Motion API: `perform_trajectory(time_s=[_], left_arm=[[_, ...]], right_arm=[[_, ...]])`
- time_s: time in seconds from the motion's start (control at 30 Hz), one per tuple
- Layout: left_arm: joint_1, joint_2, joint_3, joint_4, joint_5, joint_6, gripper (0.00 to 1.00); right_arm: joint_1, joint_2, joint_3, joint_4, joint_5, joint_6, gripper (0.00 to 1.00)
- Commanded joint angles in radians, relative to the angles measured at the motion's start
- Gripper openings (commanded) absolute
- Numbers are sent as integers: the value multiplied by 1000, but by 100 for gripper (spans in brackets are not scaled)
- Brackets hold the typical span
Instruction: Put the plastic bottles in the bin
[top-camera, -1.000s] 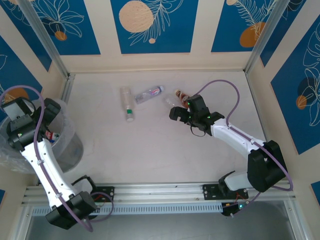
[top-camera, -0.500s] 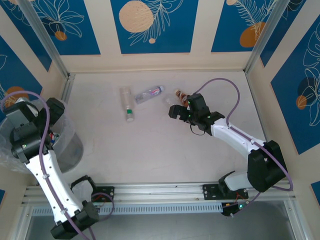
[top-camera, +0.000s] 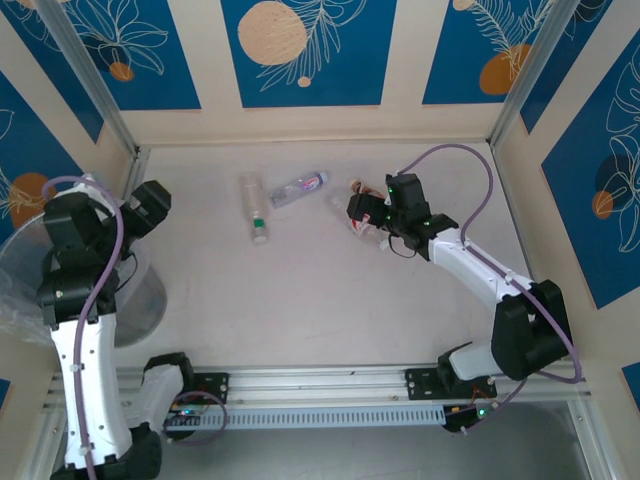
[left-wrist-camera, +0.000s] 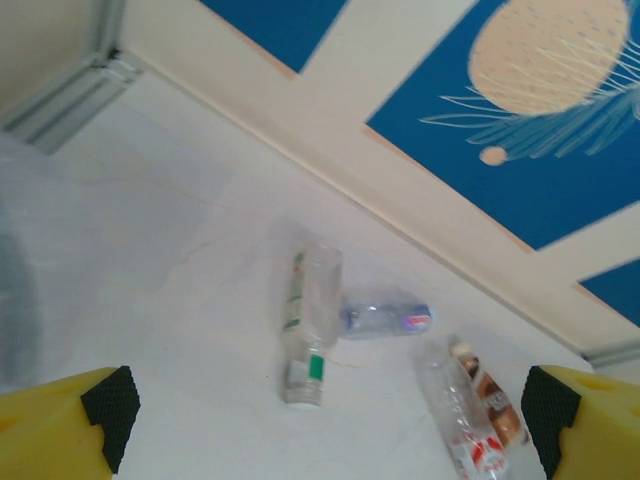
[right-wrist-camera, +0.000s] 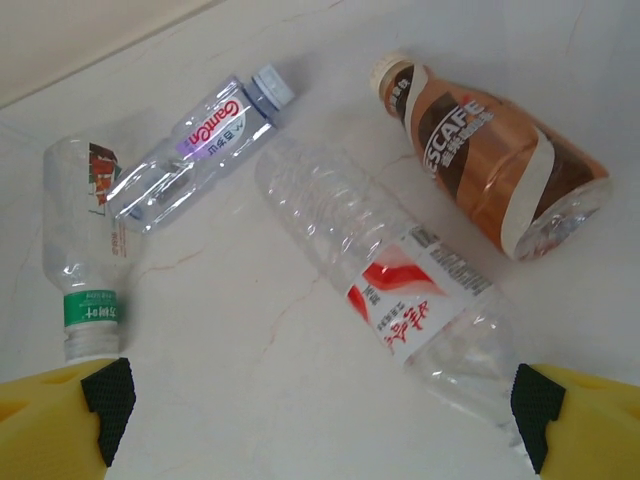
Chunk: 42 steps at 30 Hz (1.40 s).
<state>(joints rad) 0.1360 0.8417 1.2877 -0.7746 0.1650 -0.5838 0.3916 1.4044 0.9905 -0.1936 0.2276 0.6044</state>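
Clear, crinkled plastic lined the round bin (top-camera: 140, 305) at the left edge of the top view. My left tool (top-camera: 152, 200) hung at the bin's upper right in that frame, its jaws spread wide with nothing between them. The pale, smooth worktop (top-camera: 300, 290) carried four bottles lying on their sides.

In the right wrist view a ribbed clear bottle with a red-and-white label (right-wrist-camera: 400, 300) ran diagonally through the centre, its lower end near one black pad (right-wrist-camera: 535, 410). A brown coffee bottle (right-wrist-camera: 490, 160) with cream bands lay at the upper right, a little apart from it. A slim bottle with a purple label and bluish cap (right-wrist-camera: 200, 135) sat at the upper left, just beside a squat clear bottle with a green band (right-wrist-camera: 80, 240) along the left edge.

My right tool (top-camera: 360, 213) was also spread wide, gripping nothing. It hovered over the red-labelled bottle, well apart from the bin.
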Motion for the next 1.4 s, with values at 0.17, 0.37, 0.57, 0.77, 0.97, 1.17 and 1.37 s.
perform_trajectory(time_s=[0.17, 0.37, 0.57, 0.77, 0.97, 1.17, 1.37], left_arm=[[-324, 96, 8, 158, -143, 5, 99], [-475, 182, 27, 180, -191, 59, 99], [-498, 216, -13, 237, -160, 57, 99], [-498, 227, -45, 292, -165, 43, 99], [-499, 256, -32, 297, -156, 44, 100], [-498, 260, -42, 292, -168, 32, 99], [-498, 245, -55, 274, -202, 31, 99]], right_arm=[[-85, 140, 154, -79, -134, -152, 100], [-88, 232, 221, -221, -182, -364, 100], [-100, 265, 226, -365, -258, -564, 97], [-140, 278, 204, -454, -262, -652, 96], [-149, 308, 189, -503, -242, -767, 95], [-151, 356, 184, -469, -220, -859, 87], [-147, 433, 204, -464, -162, -893, 82]])
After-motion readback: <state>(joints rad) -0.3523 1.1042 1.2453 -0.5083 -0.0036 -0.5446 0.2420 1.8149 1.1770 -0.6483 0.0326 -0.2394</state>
